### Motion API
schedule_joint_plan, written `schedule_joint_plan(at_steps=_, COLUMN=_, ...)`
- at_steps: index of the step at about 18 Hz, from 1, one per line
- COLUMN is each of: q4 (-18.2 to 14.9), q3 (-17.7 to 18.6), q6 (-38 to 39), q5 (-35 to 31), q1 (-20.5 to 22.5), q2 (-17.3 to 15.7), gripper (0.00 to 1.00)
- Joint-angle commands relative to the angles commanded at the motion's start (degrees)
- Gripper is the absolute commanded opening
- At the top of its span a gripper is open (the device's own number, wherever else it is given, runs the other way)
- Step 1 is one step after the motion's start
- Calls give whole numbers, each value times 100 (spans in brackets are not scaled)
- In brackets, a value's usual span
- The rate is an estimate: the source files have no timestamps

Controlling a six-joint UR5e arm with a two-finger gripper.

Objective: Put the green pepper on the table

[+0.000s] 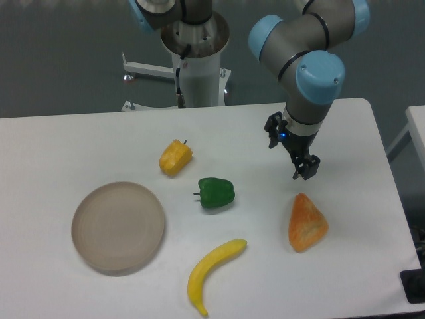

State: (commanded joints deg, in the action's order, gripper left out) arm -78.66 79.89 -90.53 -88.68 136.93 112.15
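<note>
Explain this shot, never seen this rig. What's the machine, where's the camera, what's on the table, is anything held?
One fixed camera looks down at the table from the front. The grey and blue jointed thing is a robot arm; its two-finger hand hangs over the table, above the orange wedge-shaped item, and holds nothing. The fingers are open. On the white surface lie a green pepper, a yellow pepper, a banana and an empty round plate.

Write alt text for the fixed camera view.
A green pepper lies on a white table among a yellow pepper, banana, orange wedge-shaped item and empty round plate. The gripper hangs apart, holding nothing.
</note>
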Motion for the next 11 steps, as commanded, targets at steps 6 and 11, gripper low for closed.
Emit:
schedule_joint_plan(at_steps=6, q4=9, q3=35, q6=0, q5=-62, q1=-18, q2=0, gripper=100)
schedule_joint_plan(at_steps=11, q4=9, q3=35, q6=0, q5=-62, q1=-18, q2=0, gripper=100)
